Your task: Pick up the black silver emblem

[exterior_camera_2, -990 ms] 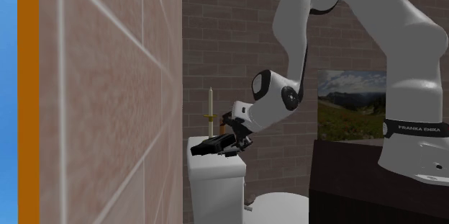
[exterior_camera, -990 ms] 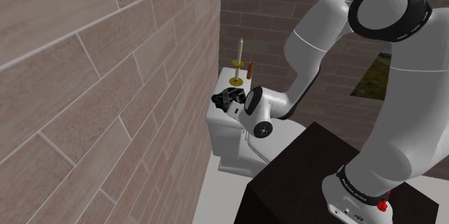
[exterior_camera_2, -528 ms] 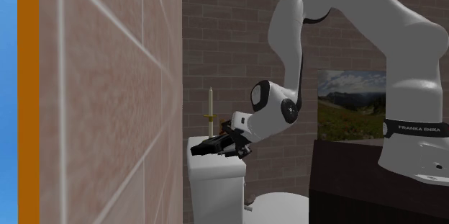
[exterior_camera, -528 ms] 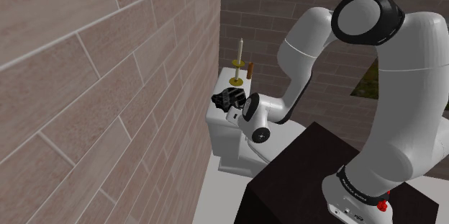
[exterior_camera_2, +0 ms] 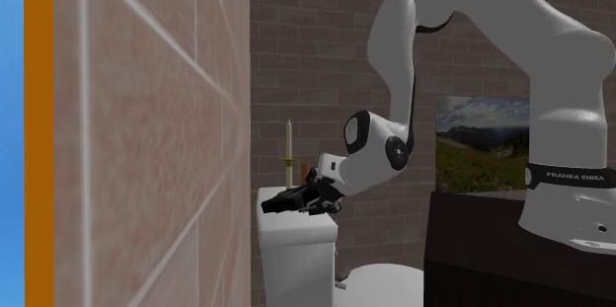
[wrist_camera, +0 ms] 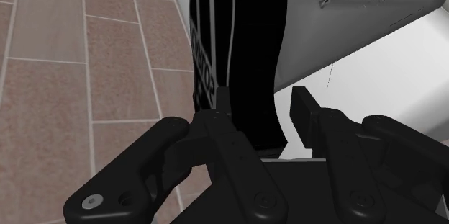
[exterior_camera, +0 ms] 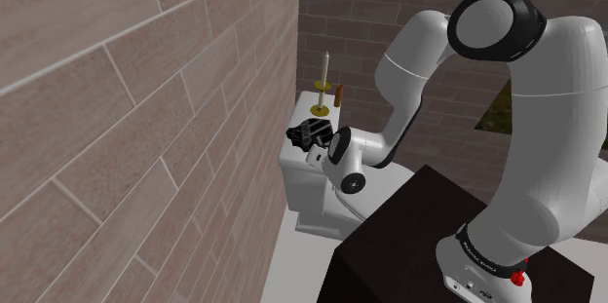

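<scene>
The emblem (wrist_camera: 237,35) is a flat black piece with thin silver stripes and lettering. It lies on the lid of a white toilet tank (exterior_camera: 304,182) beside the tiled wall. In the wrist view my gripper (wrist_camera: 262,107) is partly closed around it, one finger (wrist_camera: 224,111) lying against its striped face and the other at its far edge. From the shoulder view the gripper (exterior_camera: 298,135) sits low over the near end of the lid. In the second exterior view the gripper (exterior_camera_2: 296,199) points toward the wall, with the emblem (exterior_camera_2: 278,201) sticking out ahead of it.
A tall candle (exterior_camera: 325,65) on a brass holder and a small brown cylinder (exterior_camera: 339,94) stand at the far end of the lid. The tiled wall (exterior_camera: 146,126) runs close alongside. The dark stand (exterior_camera: 409,243) is near, and a landscape picture (exterior_camera_2: 481,142) hangs behind.
The arm dropped and leaned in toward the tank lid, then held still. The fingers went from standing wide apart to partly closed around the emblem.
</scene>
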Controlling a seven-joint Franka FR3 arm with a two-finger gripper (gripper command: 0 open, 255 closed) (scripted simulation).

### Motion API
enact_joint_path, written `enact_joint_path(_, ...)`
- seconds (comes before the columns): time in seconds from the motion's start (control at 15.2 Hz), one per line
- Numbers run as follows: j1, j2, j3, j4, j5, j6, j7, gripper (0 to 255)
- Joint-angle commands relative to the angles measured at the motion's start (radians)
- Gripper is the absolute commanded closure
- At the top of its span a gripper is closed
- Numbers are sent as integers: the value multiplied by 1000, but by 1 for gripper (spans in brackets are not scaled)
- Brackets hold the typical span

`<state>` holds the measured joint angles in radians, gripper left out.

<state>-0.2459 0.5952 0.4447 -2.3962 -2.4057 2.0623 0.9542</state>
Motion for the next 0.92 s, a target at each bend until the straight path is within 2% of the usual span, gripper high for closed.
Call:
enact_joint_path(0.0, 0, 0, 0, 0, 0, 0, 0, 255)
enact_joint_path(0.13, 0, 0, 0, -1, 0, 0, 0, 255)
enact_joint_path(0.86, -33, -182, 39, -60, 79, 110, -53, 255)
